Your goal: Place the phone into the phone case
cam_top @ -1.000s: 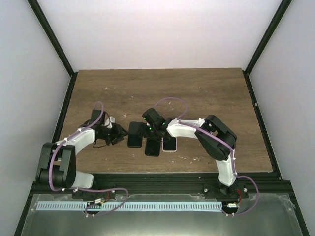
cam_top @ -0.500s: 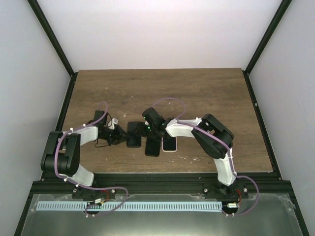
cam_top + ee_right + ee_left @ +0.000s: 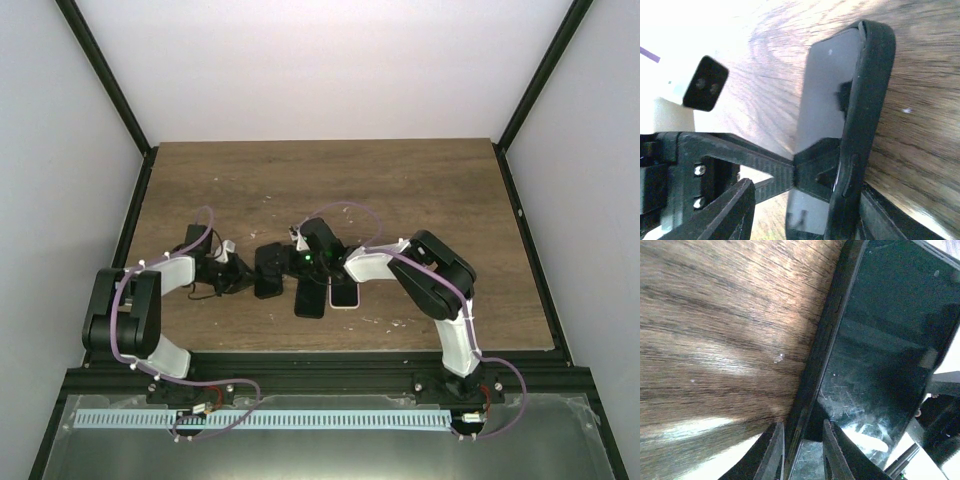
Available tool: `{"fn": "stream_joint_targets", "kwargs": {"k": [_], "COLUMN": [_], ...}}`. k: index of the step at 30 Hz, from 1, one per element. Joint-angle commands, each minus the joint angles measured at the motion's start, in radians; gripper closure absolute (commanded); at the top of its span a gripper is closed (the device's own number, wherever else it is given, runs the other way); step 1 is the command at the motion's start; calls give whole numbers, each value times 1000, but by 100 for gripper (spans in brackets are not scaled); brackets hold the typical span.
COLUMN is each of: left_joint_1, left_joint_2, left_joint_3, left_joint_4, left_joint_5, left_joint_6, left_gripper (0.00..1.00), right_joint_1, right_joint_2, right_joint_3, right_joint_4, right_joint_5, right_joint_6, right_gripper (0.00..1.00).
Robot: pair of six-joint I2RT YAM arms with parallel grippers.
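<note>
Two grippers meet at the case [image 3: 268, 272], near the front middle of the table [image 3: 400, 180]. The left gripper [image 3: 801, 430] is clamped on the case rim, with one finger [image 3: 815, 170] pressing on the screen of the phone [image 3: 822, 100]. The phone sits within the case rim. The right gripper [image 3: 802, 215] has its jaws apart, and its visible finger [image 3: 727, 210] is clear of the case on the screen side.

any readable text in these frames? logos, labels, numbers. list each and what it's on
None can be read in any view.
phone case: plain black, no brand or print visible.
phone in it: blank screen, only reflections.
white-edged phone and the dark device beside it: too small in the top view to tell whether they carry any marking.
Arms: no legible labels.
</note>
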Motion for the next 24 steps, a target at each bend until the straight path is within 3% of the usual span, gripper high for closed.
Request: {"fn": "stream_joint_targets", "kwargs": {"k": [1, 5, 11, 18, 24], "left_joint_1": [3, 3, 3, 3, 8], "left_joint_2": [-5, -12, -9, -13, -121], "left_joint_3": [0, -4, -16, -33, 21], "left_joint_4": [-14, -1, 42, 80, -4], "left_joint_5": [-33, -7, 55, 109, 141], "left_joint_6": [4, 9, -9, -41, -30], "left_gripper": [76, 78, 81, 82, 65], "right_joint_1": [18, 18, 12, 4, -15], "right_joint_2": [12, 28, 37, 20, -44], "right_joint_3": [-8, 18, 14, 0, -50], "right_joint_4": [204, 122, 42, 24, 68], "right_joint_5": [-137, -120, -80, -73, -97], "right_joint_6": [33, 19, 26, 21, 13], "right_gripper": [49, 51, 72, 86, 94]}}
